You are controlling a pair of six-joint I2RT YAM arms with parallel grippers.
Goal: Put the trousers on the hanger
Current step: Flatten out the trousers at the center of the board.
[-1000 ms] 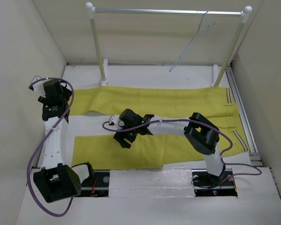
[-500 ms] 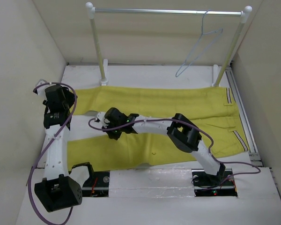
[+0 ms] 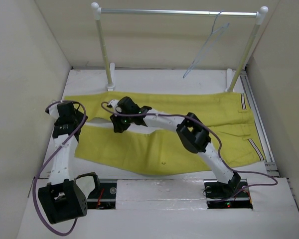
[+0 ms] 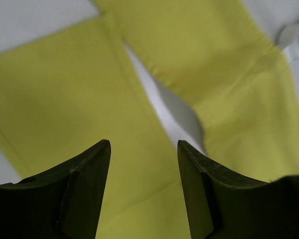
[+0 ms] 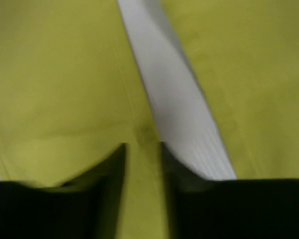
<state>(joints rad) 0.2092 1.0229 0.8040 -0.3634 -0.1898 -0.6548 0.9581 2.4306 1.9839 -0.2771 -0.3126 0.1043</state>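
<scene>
Now the right gripper [image 5: 142, 162], letting go of the trousers [image 3: 189, 144] at the near leg's inner edge, has dragged that leg back almost against the far one on the table [image 3: 154, 79]. The left gripper [image 4: 144, 164] hangs spread above the leg ends. The hanger [image 3: 205, 50] has swung on its rail [image 3: 179, 12].

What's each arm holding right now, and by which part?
The fingers of the right gripper are apart over the inner edge of the near leg, holding nothing. The left gripper hangs open above the cloth, holding nothing.
</scene>
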